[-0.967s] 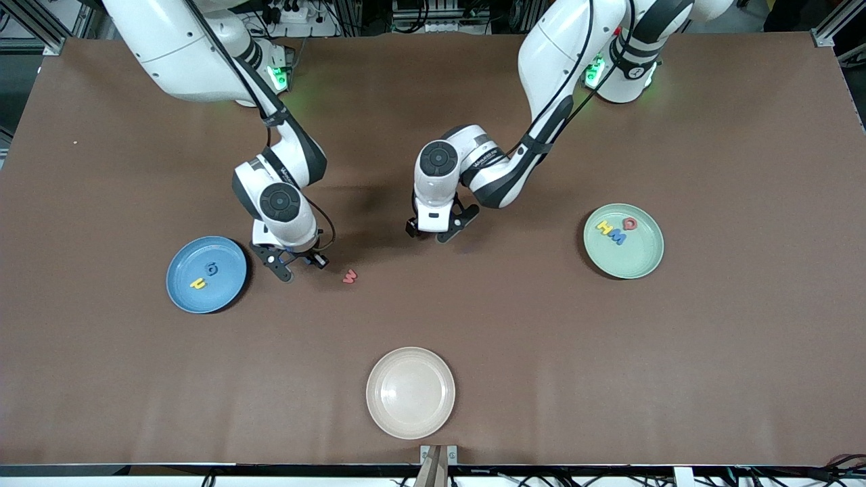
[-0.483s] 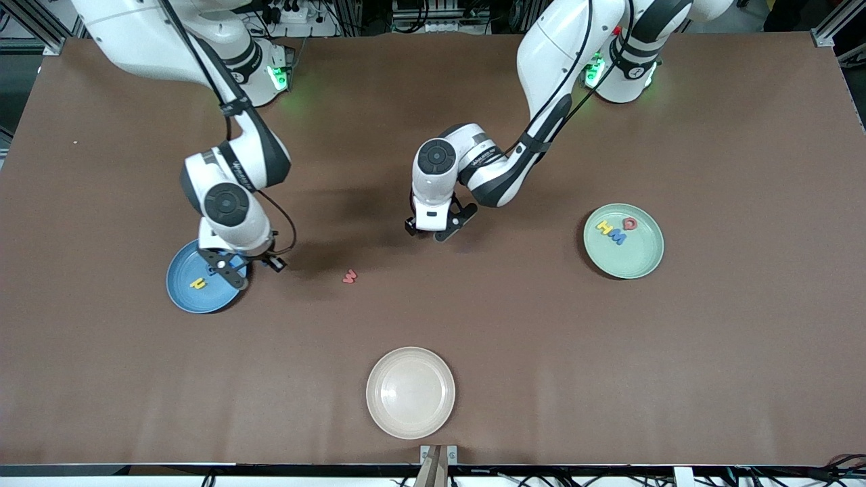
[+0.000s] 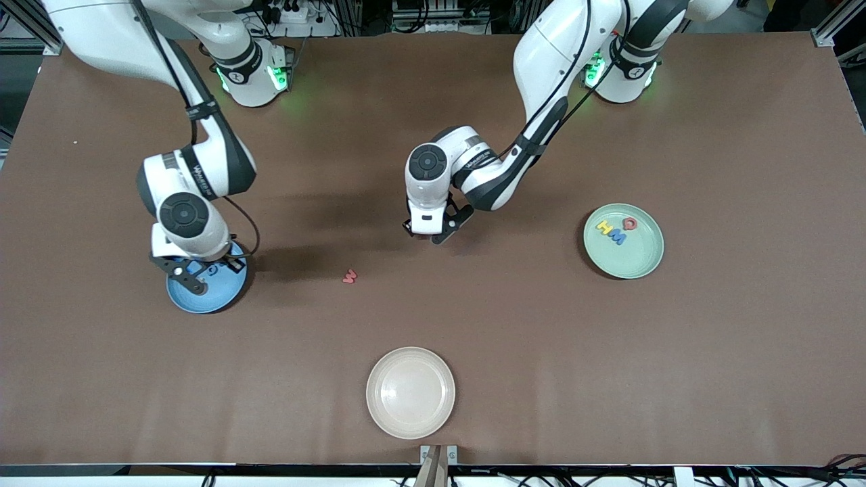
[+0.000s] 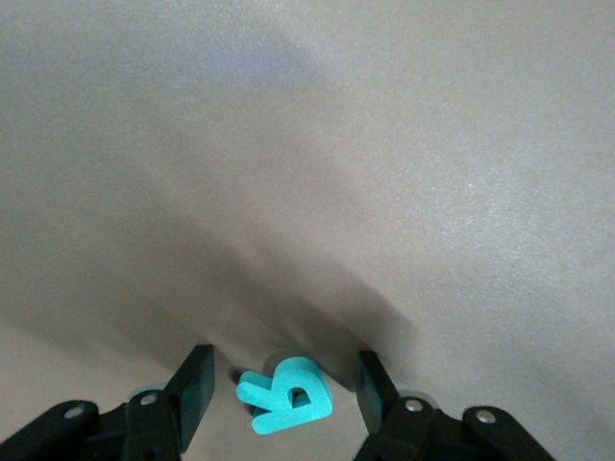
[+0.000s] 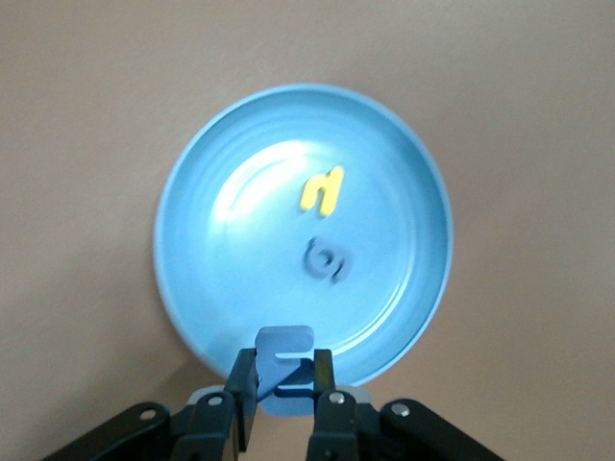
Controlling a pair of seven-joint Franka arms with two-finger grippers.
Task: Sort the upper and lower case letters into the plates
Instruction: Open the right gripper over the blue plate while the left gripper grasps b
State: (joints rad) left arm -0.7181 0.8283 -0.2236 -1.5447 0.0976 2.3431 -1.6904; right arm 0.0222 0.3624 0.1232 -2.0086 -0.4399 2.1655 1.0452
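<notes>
so the step in hand looks like a drop-off: the right gripper (image 3: 196,270) hangs over the blue plate (image 3: 210,301) at the middle left of the front view, fingers clamped on a small blue letter (image 5: 284,360). in the right wrist view that letter sits over the plate's rim at the bottom centre, not over the middle. my guess is the next move wants a small nudge further in over the plate, then the fingers opening to let it fall flat.

the left gripper (image 3: 430,232) is over bare table near the centre of the front view, fingers spread apart. the left wrist view shows a teal letter (image 4: 285,395) lying on the table right between them at the bottom centre, not touched as far as i can tell. looks like it is already down and closing on it.

plates:
- blue plate has a yellow letter (image 5: 323,190) and a dark blue letter (image 5: 326,259) in it, close together but apart.
- green plate (image 3: 639,260) at the middle right holds a yellow one, a blue one and a red one, bunched at its upper part.
- beige plate (image 3: 411,392) at the bottom centre has nothing in it.

one red letter (image 3: 349,276) is loose on the table, between the blue plate and the left gripper, a bit lower in the frame.
</notes>
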